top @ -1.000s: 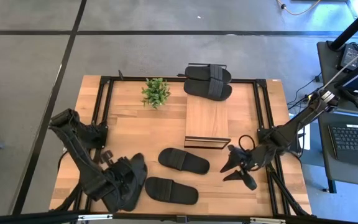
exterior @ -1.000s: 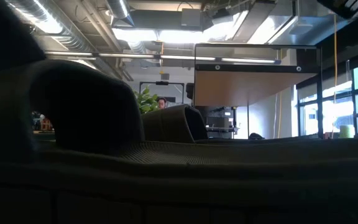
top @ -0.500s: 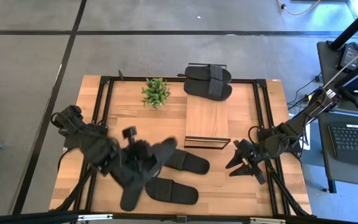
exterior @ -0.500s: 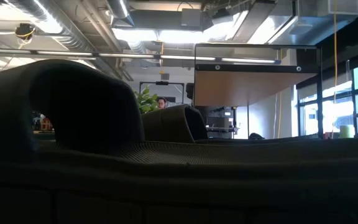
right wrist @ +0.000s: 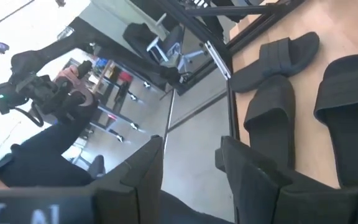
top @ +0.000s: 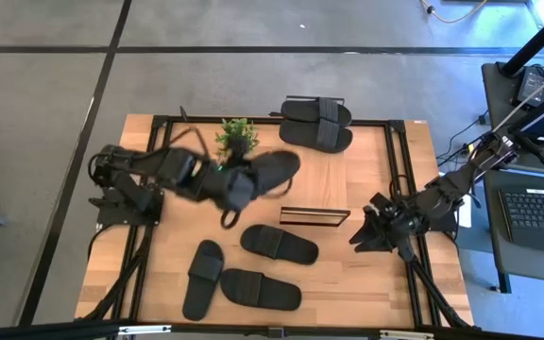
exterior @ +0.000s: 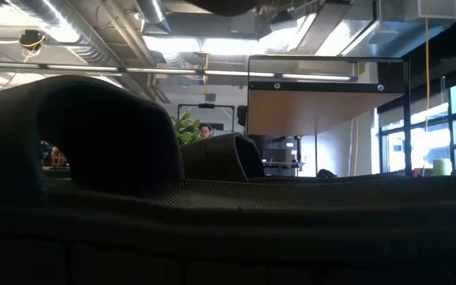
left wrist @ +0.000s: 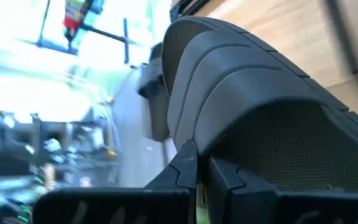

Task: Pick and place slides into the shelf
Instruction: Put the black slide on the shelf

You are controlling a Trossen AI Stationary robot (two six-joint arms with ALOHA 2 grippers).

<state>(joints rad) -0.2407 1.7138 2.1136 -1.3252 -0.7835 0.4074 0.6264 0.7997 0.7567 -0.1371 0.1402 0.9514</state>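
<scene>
— While raised above the surface [top: 371, 170], clamped tight on what?

— On the lifted slide [top: 270, 170]. Left tool [top: 239, 186] pinched shut on its edge, seen up close from the left wrist with the ribbed strap [left wrist: 260, 93] filling most of the view. Carried in the air, sole tilted, just beside the plant [top: 237, 139] and over the near-left corner of the shelf [top: 314, 179]. Not touching either, as far as can be told.

— And the right tool [top: 381, 229]?

— Raised high at the right edge of the surface, near the black frame rail. Spread moderately wide, with a clear gap between the fingers [right wrist: 145, 171] and nothing gripped.

— Anything already on the shelf?

— Two slides at its far end, side by side and touching: one [top: 317, 111] at the very edge, the other [top: 315, 137] just in front of it. Bare light wood on the rest of the top board.

— Left on the surface?

— Three more, all lying flat in front of the shelf. One [top: 280, 245] nearest the shelf's front end, another [top: 261, 289] just beside it toward the front edge, a third [top: 202, 280] angled off to the left and touching that one's end. From table height, mostly the dark strap [exterior: 117, 142] of the closest one, with the shelf's board [exterior: 323, 107] beyond.
</scene>
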